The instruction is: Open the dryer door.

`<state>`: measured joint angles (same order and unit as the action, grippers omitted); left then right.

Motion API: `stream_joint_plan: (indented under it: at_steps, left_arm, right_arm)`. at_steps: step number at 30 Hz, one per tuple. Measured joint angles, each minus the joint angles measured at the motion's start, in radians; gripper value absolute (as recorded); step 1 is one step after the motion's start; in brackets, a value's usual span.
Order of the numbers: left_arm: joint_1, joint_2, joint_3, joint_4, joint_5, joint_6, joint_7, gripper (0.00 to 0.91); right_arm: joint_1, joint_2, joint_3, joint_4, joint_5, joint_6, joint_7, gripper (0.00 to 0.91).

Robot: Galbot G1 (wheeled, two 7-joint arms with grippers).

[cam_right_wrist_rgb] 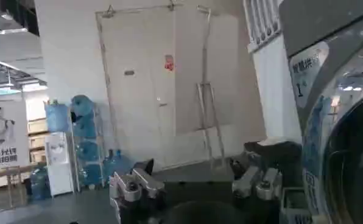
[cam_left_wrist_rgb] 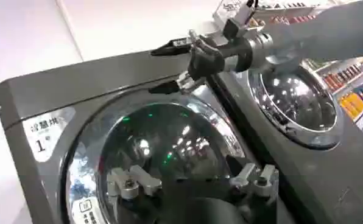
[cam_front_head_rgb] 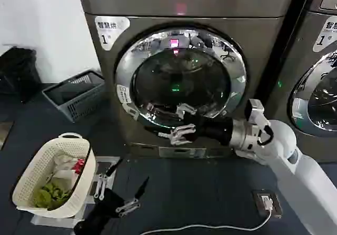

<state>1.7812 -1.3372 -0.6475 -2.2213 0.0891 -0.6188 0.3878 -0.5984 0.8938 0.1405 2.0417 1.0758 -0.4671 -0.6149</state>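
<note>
The dryer door (cam_front_head_rgb: pixel 181 77) is shut, flat against the front of the big grey machine, and fills most of it. The right pincer (cam_front_head_rgb: pixel 176 123) has reached across to the shiny ring at about 7 o'clock on the door. Its fingers are spread apart and I think they hold nothing yet. So the step looks like getting a grip on the door's edge; next it likely needs to close on the rim and pull outward. The left pincer (cam_front_head_rgb: pixel 110 187) waits low over the dark floor (cam_front_head_rgb: pixel 210 193), fingers open and empty. A cream laundry basket (cam_front_head_rgb: pixel 31 177) with clothes sits at 8 o'clock, a grey crate (cam_front_head_rgb: pixel 76 95) beside the wall, and a second machine (cam_front_head_rgb: pixel 316 77) at 3 o'clock.
</note>
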Motion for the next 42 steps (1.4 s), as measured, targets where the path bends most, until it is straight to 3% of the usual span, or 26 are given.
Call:
stream_joint_plan:
  at_steps: [5,13,23,42]
  left_arm:
    - [0.001,0.000,-0.001,-0.003,0.000,0.000,0.000,0.907]
    - [0.012,-0.005,-0.009,-0.013,-0.001,0.000,-0.001,0.907]
    - [0.023,-0.014,-0.022,-0.025,-0.002,-0.003,-0.001,0.907]
    - [0.021,-0.022,-0.034,-0.033,-0.003,-0.001,-0.001,0.907]
  right_arm:
    - [-0.001,0.013,-0.022,-0.044,-0.131,0.093,0.002,0.907]
    - [0.021,0.051,-0.066,-0.169,-0.274,0.167,-0.039,0.907]
    - [0.096,0.133,-0.140,-0.367,-0.321,0.247,0.039,0.907]
    - [0.212,0.258,-0.259,-0.566,-0.393,0.317,0.116,0.907]
